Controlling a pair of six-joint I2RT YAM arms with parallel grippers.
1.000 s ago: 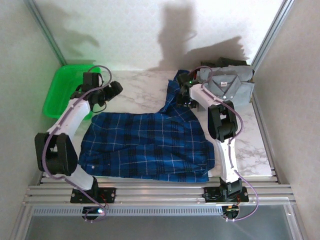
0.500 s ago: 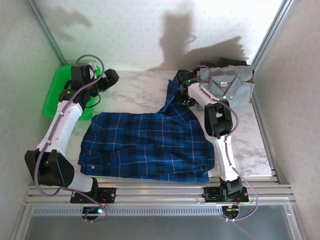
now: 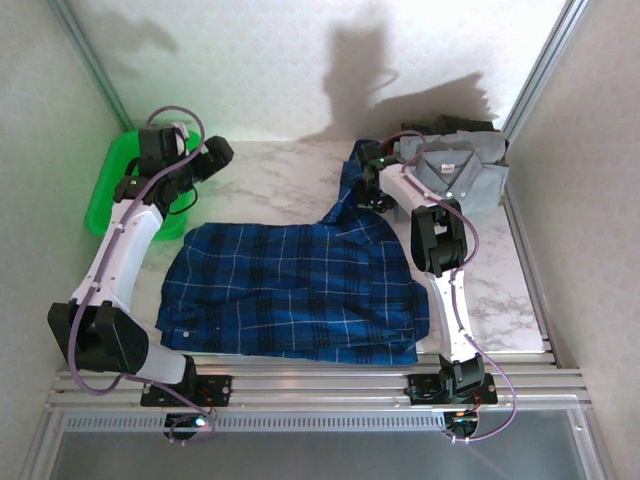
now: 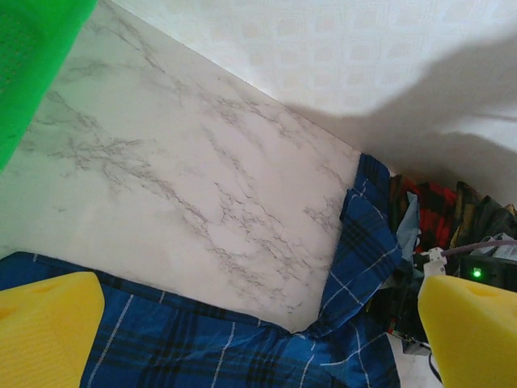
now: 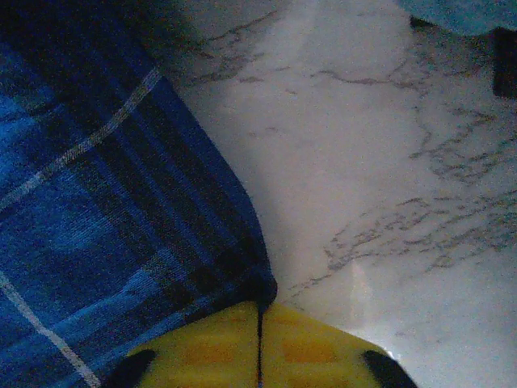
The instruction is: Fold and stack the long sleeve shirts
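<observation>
Far across the table (image 3: 270, 180), right hand (image 5: 260, 311) pinched shut on plaid shirt (image 5: 97, 202) edge, left hand (image 4: 260, 327) wide open, empty

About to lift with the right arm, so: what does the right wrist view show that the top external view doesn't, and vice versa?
Right wrist: the right pincer with its pads shut on the plaid shirt at its edge. Top external: that shirt's whole spread, the grey shirt folded at far right, and the green basket at far left. Both: plaid cloth lying on the marble table.

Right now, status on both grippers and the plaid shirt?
Left gripper open, by basket. Right gripper shut on plaid shirt edge. Grey shirt folded, far right.
</observation>
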